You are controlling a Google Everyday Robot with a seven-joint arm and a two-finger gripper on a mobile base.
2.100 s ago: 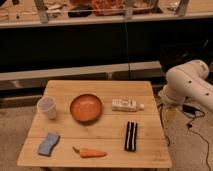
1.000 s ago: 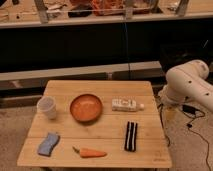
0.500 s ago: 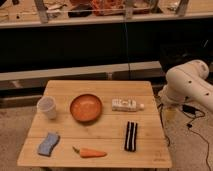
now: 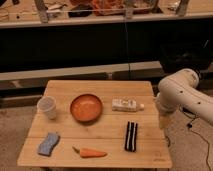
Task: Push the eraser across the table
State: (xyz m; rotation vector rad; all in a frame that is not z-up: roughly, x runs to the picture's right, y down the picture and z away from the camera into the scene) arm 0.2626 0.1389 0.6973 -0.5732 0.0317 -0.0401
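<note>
The eraser, a small black block with two pale lengthwise stripes, lies on the light wooden slat table near its front right corner, long side pointing front to back. My white arm stands off the table's right side. The gripper hangs down beside the right edge of the table, to the right of the eraser and a little behind it, not touching it.
An orange bowl sits mid-table, a white bottle lies behind the eraser, a pale cup stands at the left, a blue-grey sponge and a carrot lie along the front. A dark counter runs behind.
</note>
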